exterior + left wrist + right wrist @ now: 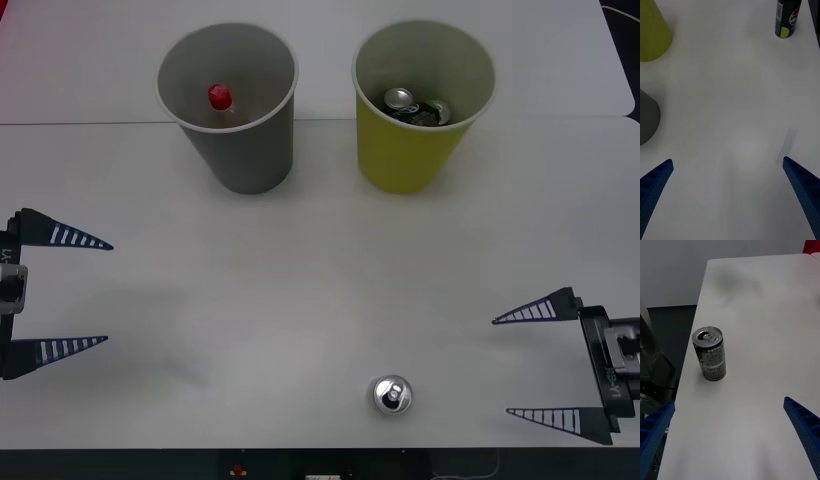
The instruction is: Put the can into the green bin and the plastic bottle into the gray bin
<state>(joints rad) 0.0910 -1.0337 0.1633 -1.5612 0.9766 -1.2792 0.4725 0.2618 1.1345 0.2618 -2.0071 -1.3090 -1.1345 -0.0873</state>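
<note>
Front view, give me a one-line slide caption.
Both grippers, left and right, open above the table; can upright near the front edge, plastic bottle already in the gray bin.

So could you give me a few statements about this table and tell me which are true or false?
1. The can stands upright near the table's front edge. True.
2. The bottle lies on the table. False: it is inside the gray bin.
3. The green bin holds cans already. True.
4. The right end effector grips the can. False: it is open, apart from the can.
5. The left end effector is shut. False: it is open at the table's left side.
</note>
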